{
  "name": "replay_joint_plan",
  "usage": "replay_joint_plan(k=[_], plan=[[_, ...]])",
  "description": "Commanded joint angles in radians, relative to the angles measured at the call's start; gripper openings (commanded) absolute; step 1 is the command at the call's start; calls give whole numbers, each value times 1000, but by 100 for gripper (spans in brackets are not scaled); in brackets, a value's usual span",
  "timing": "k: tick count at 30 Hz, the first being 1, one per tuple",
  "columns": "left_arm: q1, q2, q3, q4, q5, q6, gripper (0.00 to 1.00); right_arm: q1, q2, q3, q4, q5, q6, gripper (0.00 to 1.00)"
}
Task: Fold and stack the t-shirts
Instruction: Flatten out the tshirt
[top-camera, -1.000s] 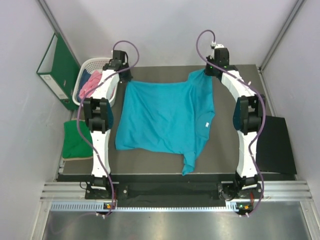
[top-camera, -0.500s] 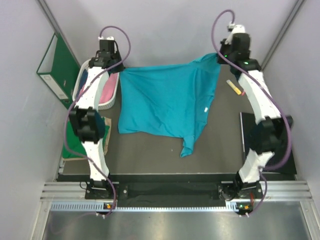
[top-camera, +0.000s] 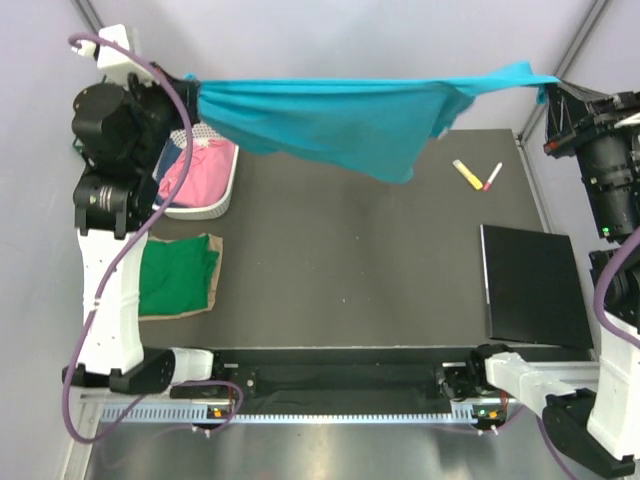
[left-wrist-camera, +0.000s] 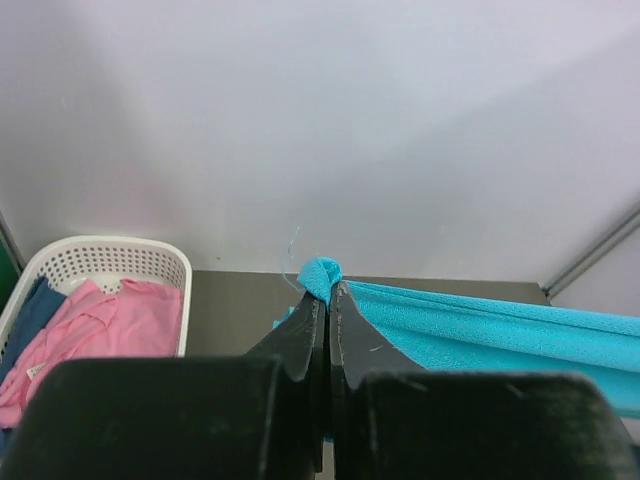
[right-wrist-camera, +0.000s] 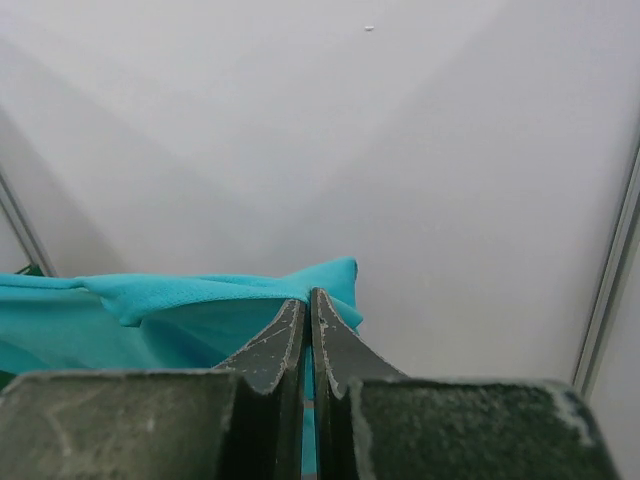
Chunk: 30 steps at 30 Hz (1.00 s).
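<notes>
Teal-blue t-shirt (top-camera: 340, 115): slung in the air between both arms. Its long axis runs straight from the left end effector (left-wrist-camera: 327, 295) to the right end effector (right-wrist-camera: 308, 300), and the body sags below and between them over the far edge of the table (top-camera: 350, 270).

Each end effector: pinched narrow on a bunched corner of the cloth. Neither arm is nearer.

Beneath the left end effector: white basket (top-camera: 222, 190) holding the pink t-shirt (top-camera: 195, 165), with the green t-shirt (top-camera: 175, 275) nearer its base.

On the right side of the table: yellow marker (top-camera: 466, 173), pink marker (top-camera: 493, 176) and black panel (top-camera: 530, 285), all likely snags when the shirt is lowered.
</notes>
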Motion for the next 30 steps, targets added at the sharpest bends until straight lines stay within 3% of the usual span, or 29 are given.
replay_joint_plan(k=[1,7,10,14,22,25,30], plan=[[31,-66,-116,-23,-84,43,0,-23,-54,13,-36,68,-10,0],[31,-132,-90,-23,-117,80,0,-22,-65,31,23,74,-7,0],[31,-68,-56,-40,-131,94,0,-22,-7,24,73,99,-8,0],[31,145,29,-105,-90,86,0,-22,116,-34,131,93,-7,0],[35,617,30,-121,-13,86,0,-23,596,-200,263,-70,18,0],[35,820,57,-132,36,86,0,-23,875,-130,243,-134,35,0],[35,1080,201,-130,22,70,0,-26,1314,192,142,-222,104,0]])
